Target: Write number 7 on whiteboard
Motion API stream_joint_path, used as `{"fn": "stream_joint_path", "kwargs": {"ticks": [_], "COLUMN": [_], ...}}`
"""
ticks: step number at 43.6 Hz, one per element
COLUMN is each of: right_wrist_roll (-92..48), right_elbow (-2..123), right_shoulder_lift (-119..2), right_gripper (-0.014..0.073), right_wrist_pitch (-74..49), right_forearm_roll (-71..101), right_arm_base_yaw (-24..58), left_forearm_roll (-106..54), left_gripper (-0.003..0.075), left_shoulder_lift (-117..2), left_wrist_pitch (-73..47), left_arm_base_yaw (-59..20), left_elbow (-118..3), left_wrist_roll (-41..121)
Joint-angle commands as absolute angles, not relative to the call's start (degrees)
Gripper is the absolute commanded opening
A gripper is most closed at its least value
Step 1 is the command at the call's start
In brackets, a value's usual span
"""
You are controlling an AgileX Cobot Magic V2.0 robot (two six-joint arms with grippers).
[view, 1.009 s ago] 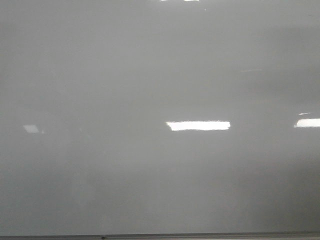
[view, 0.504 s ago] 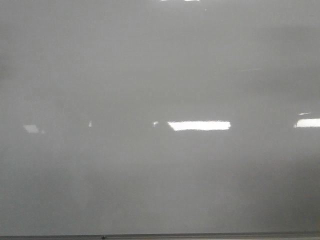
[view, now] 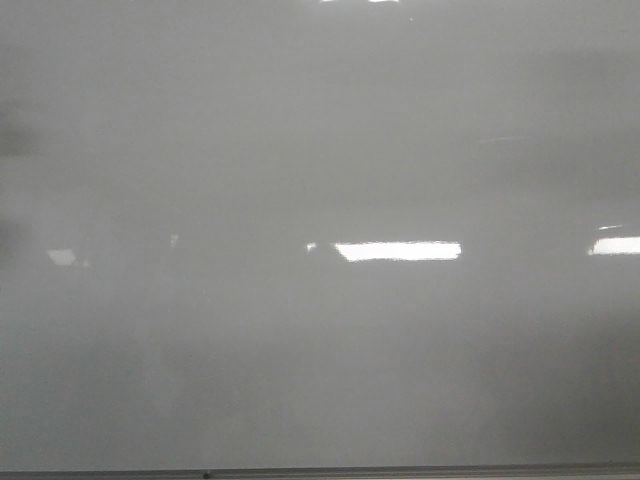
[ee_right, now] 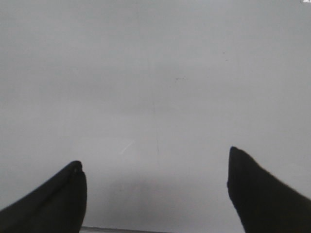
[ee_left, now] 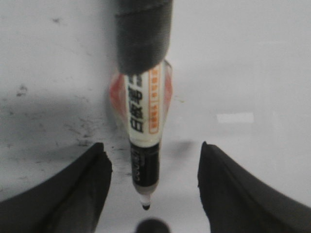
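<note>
The whiteboard (view: 320, 150) fills the front view, pale grey and glossy; no number 7 shows on it in any view. Neither gripper shows in the front view. In the left wrist view my left gripper (ee_left: 151, 145) is open, its dark fingers (ee_left: 73, 189) wide apart. A white and black marker (ee_left: 144, 121), held above by a black taped mount (ee_left: 144, 34), hangs between them without touching either. Its black tip (ee_left: 146, 207) is close above the board, over a dark blurred spot (ee_left: 151, 225). My right gripper (ee_right: 155, 158) is open and empty over the bare board (ee_right: 155, 73).
A thin metal edge (view: 400, 471) runs along the board's bottom. Bright glare patches (view: 398, 251) lie on the board. Faint grey smudges (ee_left: 82, 128) mark the board beside the marker. The board's edge shows near the right fingers (ee_right: 112, 229).
A faint dark shadow has grown at the left edge of the front view, and a small glint has appeared left of the middle glare patch. Nothing else differs.
</note>
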State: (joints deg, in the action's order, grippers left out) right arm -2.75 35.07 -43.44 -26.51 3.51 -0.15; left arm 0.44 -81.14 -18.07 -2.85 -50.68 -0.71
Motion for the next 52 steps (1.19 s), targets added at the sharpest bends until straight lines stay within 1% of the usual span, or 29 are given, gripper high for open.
{"fn": "stream_joint_path", "kwargs": {"ticks": [1,16,20,27,35,40,44,52], "right_wrist_roll": [-3.3,-3.3,-3.3,-3.3,-3.3,-3.3,-3.3,-4.8], "right_elbow": [37.1,37.1,37.1,37.1,37.7,40.5,43.9,50.3], "right_shoulder_lift": [-43.5,-43.5,-43.5,-43.5,-43.3,-43.3,-43.4,-46.0], "right_gripper": [0.0613,0.0613,0.0613,0.0613,0.0613,0.0613,0.0613,0.0613], "right_wrist_pitch": [-22.4,-22.4,-22.4,-22.3,-21.5,-25.3,-30.9,-41.6], "right_forearm_roll": [3.6,3.6,3.6,3.6,3.7,5.4,5.5,5.5], "right_arm_base_yaw": [-0.2,-0.2,-0.2,-0.2,-0.2,-0.2,-0.2,-0.2], "left_forearm_roll": [0.0,0.0,0.0,0.0,0.0,0.0,-0.3,-0.7], "left_gripper": [0.0351,0.0252,0.0202,0.0081,-0.0016,-0.0020,-0.0020,-0.0021], "left_shoulder_lift": [-80.3,-82.8,-82.9,-82.7,-78.6,-73.3,-69.4,-64.2], "left_wrist_pitch": [-12.3,-9.8,-9.8,-11.3,-19.0,-24.6,-28.9,-36.9], "left_arm_base_yaw": [-3.2,-3.2,-3.2,-3.2,-3.2,-3.5,-4.7,-11.7], "left_elbow": [-52.6,-52.6,-52.6,-52.6,-52.6,-52.6,-52.6,-54.2], "left_wrist_roll": [-0.6,-0.6,-0.6,-0.6,-0.6,-0.6,0.0,7.0]}}
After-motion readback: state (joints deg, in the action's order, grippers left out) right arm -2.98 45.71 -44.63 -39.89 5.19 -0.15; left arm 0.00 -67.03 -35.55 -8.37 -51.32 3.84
